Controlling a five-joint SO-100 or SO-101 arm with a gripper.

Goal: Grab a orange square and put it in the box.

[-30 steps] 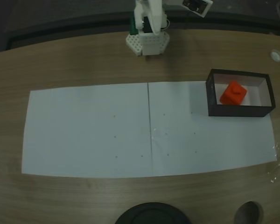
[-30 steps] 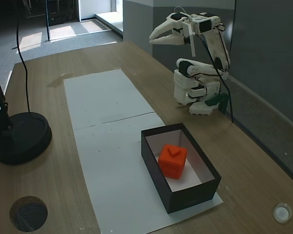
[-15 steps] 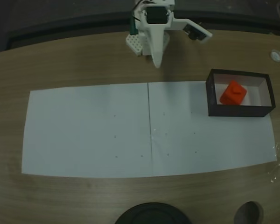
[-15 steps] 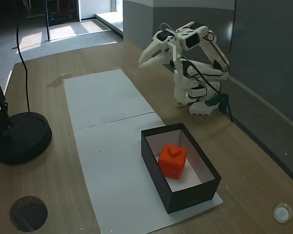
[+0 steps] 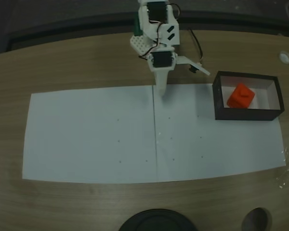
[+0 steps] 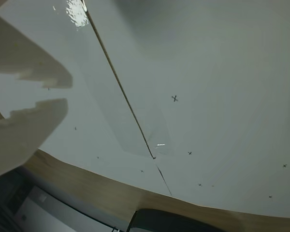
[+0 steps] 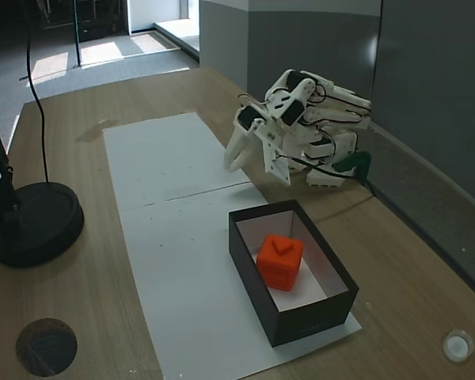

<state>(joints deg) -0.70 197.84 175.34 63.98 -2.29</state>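
Note:
The orange square [image 5: 241, 95] lies inside the box [image 5: 248, 115], a black-walled tray with a white inside, at the right end of the paper in a fixed view. From the side, the orange square [image 7: 279, 257] sits near the middle of the box [image 7: 309, 321], its notched top face up. My gripper [image 5: 161, 94] points down at the seam between the two paper sheets, well to the left of the box. In the other fixed view the gripper [image 7: 231, 165] hangs low over the paper, shut and empty. In the wrist view the gripper [image 6: 66, 93] has its fingers close together with nothing between them.
White paper sheets [image 5: 86, 134] cover the middle of the wooden table. A black lamp base [image 7: 32, 222] stands at the near edge, also seen as the lamp base [image 5: 156, 221]. A round hole [image 5: 256, 220] and a small white cap [image 5: 284, 57] lie near the table's edges. The arm's base [image 5: 144, 43] is at the far side.
The arm has swung down from its raised, folded pose and reached forward, bringing the gripper low over the paper seam. The cube and box have not moved.

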